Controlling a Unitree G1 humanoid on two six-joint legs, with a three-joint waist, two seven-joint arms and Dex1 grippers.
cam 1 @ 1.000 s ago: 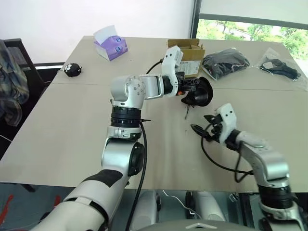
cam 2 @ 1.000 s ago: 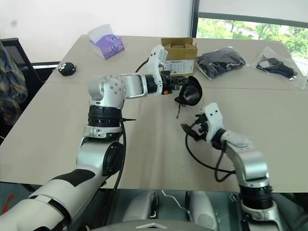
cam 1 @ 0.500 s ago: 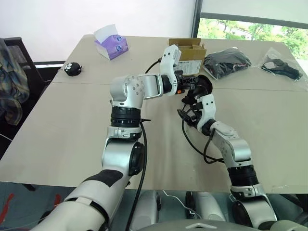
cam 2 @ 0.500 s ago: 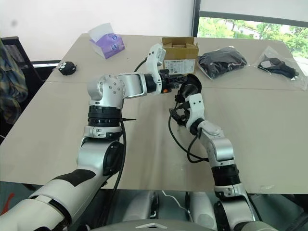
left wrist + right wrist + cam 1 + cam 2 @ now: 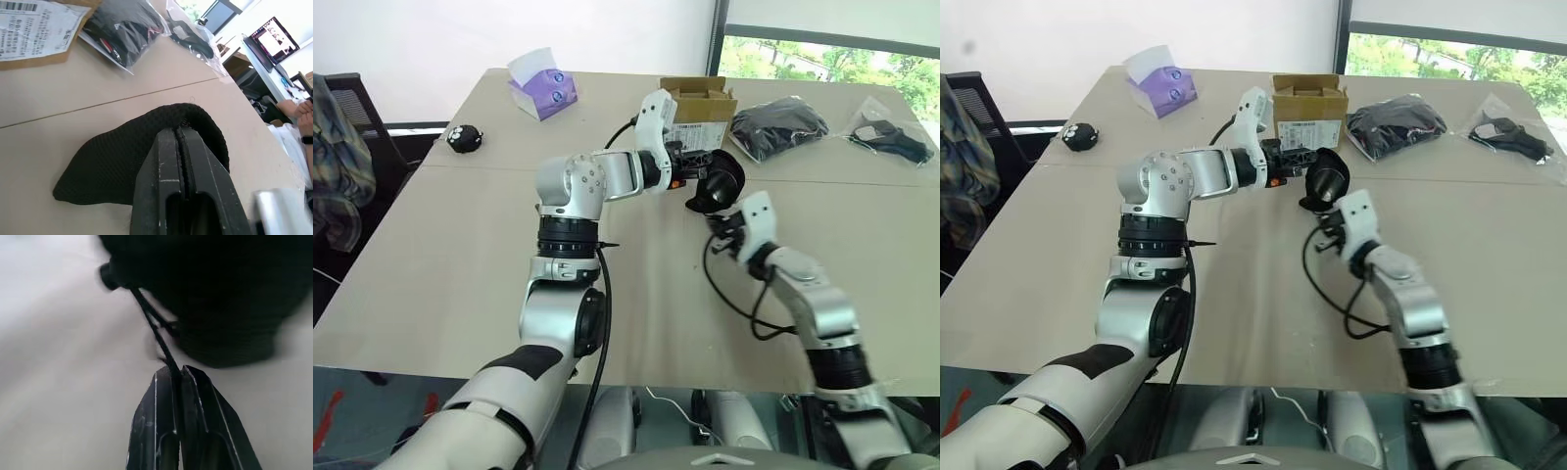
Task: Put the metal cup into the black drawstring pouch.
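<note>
1. My left gripper [image 5: 183, 134] is clamped shut on the rim of the black drawstring pouch of soft mesh fabric [image 5: 722, 183], holding it raised above the beige table [image 5: 460, 255].
2. My right gripper [image 5: 177, 372] is closed on the thin black cord [image 5: 154, 328] that hangs from the pouch mouth; the cord runs taut from the fingertips up to the pouch.
3. In the head view, my right gripper sits at 5 o'clock of the pouch, just beside it.
4. The small shiny metal cup cannot be made out; I cannot tell where it is.
5. A brown cardboard box with a white label [image 5: 698, 108] stands at 12 o'clock of the pouch.
6. A black bundle in clear plastic [image 5: 778, 127] lies at 1 o'clock.
7. A purple tissue box [image 5: 541, 86] stands at 10 o'clock, well apart.
</note>
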